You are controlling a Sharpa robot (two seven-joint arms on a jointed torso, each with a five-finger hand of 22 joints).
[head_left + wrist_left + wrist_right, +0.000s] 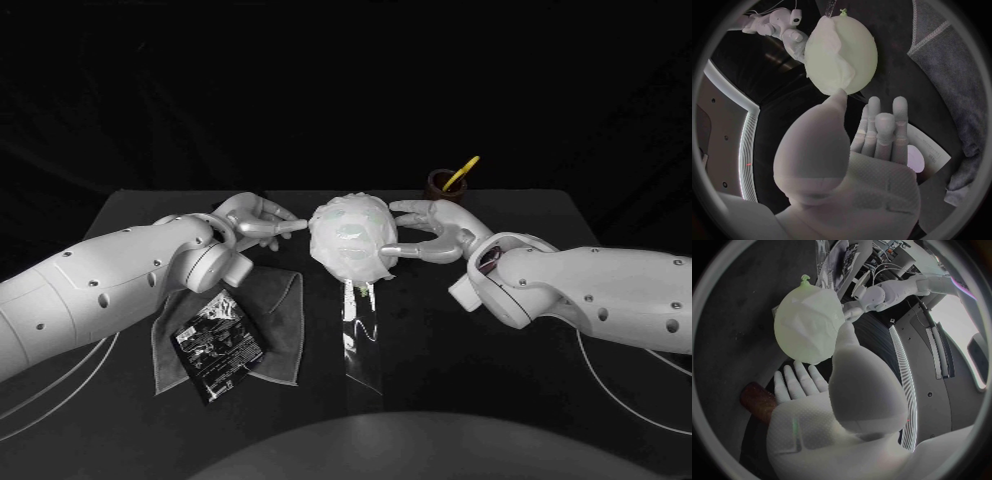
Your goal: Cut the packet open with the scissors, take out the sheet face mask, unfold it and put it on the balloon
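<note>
The balloon (353,248) is pale and egg-shaped, and it sits over the middle of the black table (490,400), between the two hands. The white sheet face mask (351,225) is on it. The mask looks wet and thin, with wrinkles and folds, and its lower edge hangs loose and crumpled. In the left wrist view the balloon (856,62) has a little green knot at one end, and a folded flap of mask (831,60) lies along one side.

The left hand (257,222) is partly closed and holds nothing. One fingertip (839,95) touches the side of the balloon, and the other fingers (882,125) stay away from it.

The right hand (437,228) is spread wide. Its thumb reaches the other side of the balloon. In the right wrist view one fingertip (845,327) touches the balloon (807,325), and the rest lie flat and apart. It does not pinch the mask edge.

A clear shiny thing (361,325) is just below the balloon. The black packet (216,345) lies on a grey cloth (277,305) near the left arm. A yellow scissors handle (462,172) sticks out of a brown cup (440,185) behind the right hand.
</note>
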